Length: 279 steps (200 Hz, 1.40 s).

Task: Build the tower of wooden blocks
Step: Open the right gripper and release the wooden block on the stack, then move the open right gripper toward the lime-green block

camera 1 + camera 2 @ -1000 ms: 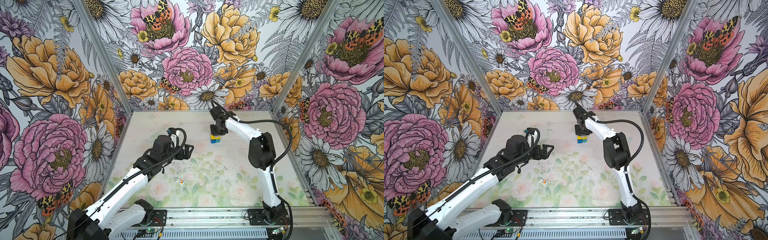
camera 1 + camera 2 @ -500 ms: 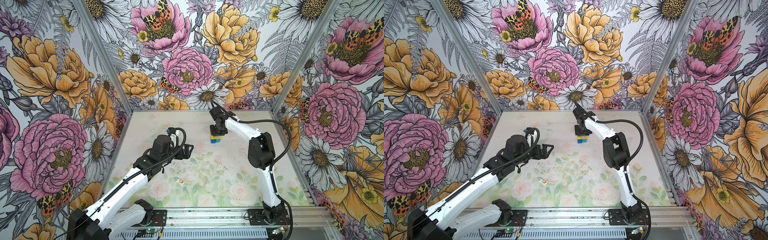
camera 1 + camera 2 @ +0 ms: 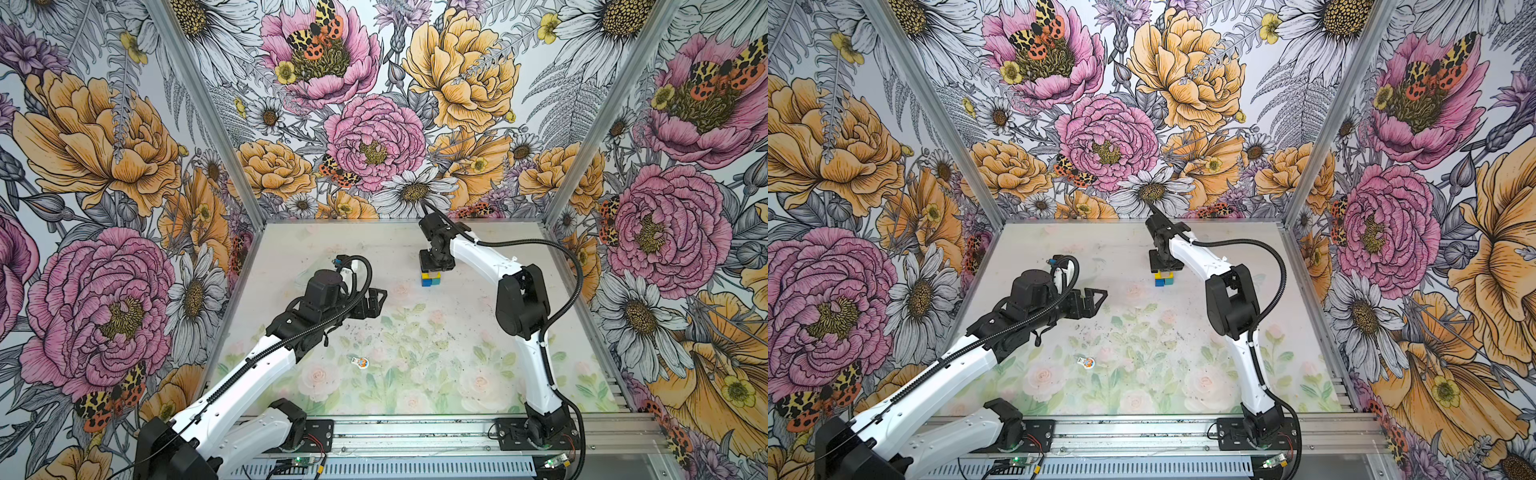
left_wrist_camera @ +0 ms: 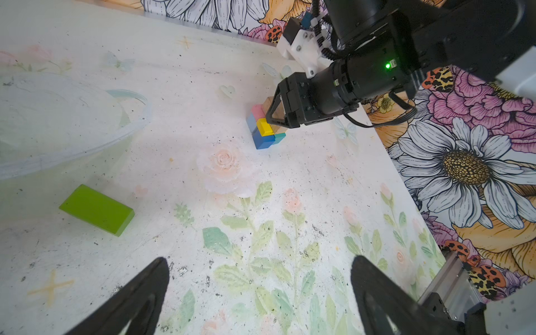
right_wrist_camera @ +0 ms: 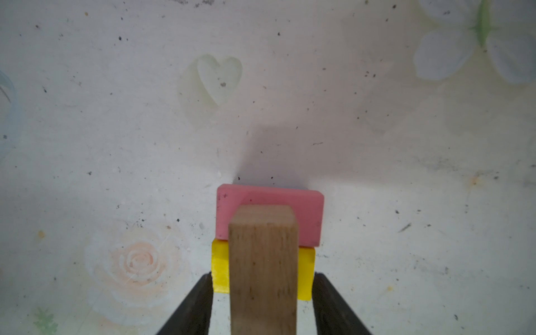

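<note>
Right gripper (image 5: 262, 304) straddles bare-wood brick (image 5: 263, 269) atop the tower (image 4: 265, 127), fingers clear of both sides. Left gripper (image 4: 259, 295) spread, empty; green brick (image 4: 97, 209) beside it on scuffed table (image 4: 290, 203).

Table (image 3: 415, 374): pale worn top, faded print of roses and green leaves, dark specks all over. Block stack (image 3: 432, 278) stands directly on it, upper middle of both top views (image 3: 1165, 279); blue cube (image 4: 262, 140) and teal cube (image 4: 280, 137) lowest, touching tabletop. Green brick (image 4: 97, 209) lies flat, alone, left of left wrist frame, well apart from stack. Small round sticker (image 3: 360, 362) lies lower centre in both top views (image 3: 1086, 363). Faint heart print (image 5: 219, 77) in tabletop beyond stack.
</note>
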Tool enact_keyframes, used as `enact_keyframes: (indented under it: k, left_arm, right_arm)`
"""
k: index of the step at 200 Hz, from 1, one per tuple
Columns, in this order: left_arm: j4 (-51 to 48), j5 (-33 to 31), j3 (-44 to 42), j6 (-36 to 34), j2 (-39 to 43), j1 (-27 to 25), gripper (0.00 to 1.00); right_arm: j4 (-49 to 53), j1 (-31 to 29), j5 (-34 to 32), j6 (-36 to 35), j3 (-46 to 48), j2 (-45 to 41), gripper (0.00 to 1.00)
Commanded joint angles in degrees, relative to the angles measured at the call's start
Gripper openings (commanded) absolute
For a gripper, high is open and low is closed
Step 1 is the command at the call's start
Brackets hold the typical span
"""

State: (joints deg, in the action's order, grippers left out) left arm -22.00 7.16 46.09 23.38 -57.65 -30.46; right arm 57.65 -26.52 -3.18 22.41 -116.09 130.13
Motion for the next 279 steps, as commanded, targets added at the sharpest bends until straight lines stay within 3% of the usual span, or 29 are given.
enact_keyframes:
  k: [1, 90, 117, 153, 216, 279]
  left_arm:
    - [1.0, 0.8, 1.0, -1.3, 1.2, 0.7, 0.99]
    - [-4.2, -3.4, -5.5, 7.5, 14.4, -1.4, 0.99]
    - [-6.8, -6.9, -9.0, 11.4, 20.0, -6.2, 0.99]
    - [-11.1, -16.4, -12.2, 15.8, 27.2, -15.6, 0.99]
    - [-13.4, -25.8, -19.5, 24.0, 34.4, -26.8, 0.99]
    - [-15.6, -28.9, -16.8, 22.5, 34.4, -27.8, 0.99]
  right_arm:
    - [0.2, 0.4, -0.3, 0.0, -1.8, -3.5, 0.59]
    - [-0.5, -5.7, -0.4, -0.4, 7.2, -18.1, 0.6]
    - [-3.3, -9.2, 0.5, 0.3, 12.5, -21.8, 0.6]
    - [-11.5, -13.9, 3.6, 2.7, 22.0, -25.5, 0.6]
    - [-21.3, -18.6, 4.8, 1.6, 28.7, -22.7, 0.61]
    - [-25.1, -21.8, 7.4, -1.1, 21.5, -13.2, 0.83]
